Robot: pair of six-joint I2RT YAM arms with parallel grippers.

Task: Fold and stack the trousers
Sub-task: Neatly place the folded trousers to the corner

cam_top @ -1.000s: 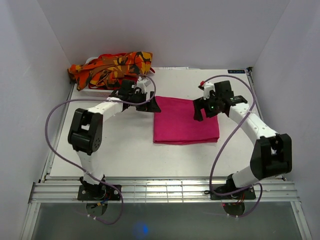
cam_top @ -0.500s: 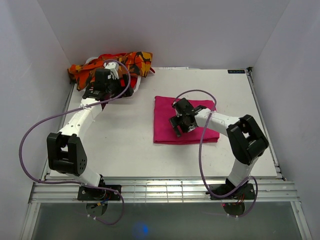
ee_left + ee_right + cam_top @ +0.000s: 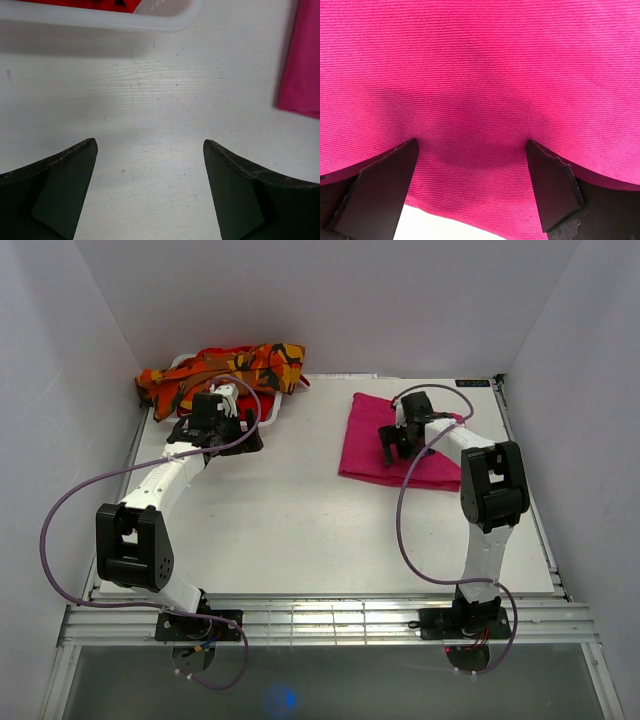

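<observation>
The folded magenta-pink trousers lie flat on the table at the back right. My right gripper is open and presses down on them near their left part. In the right wrist view the pink cloth fills the frame between the spread fingers of the gripper. The orange camouflage trousers lie heaped in the white basket at the back left. My left gripper is open and empty over bare table just in front of the basket; in its own view only tabletop lies between the fingers.
The left wrist view shows the basket rim along the top and an edge of the pink trousers at the right. White walls enclose the table on three sides. The arms' cables loop over the table.
The pink trousers have slid from the table's middle to the back right, with my right gripper on them. My left gripper has shifted left and slightly back, in front of the basket.
</observation>
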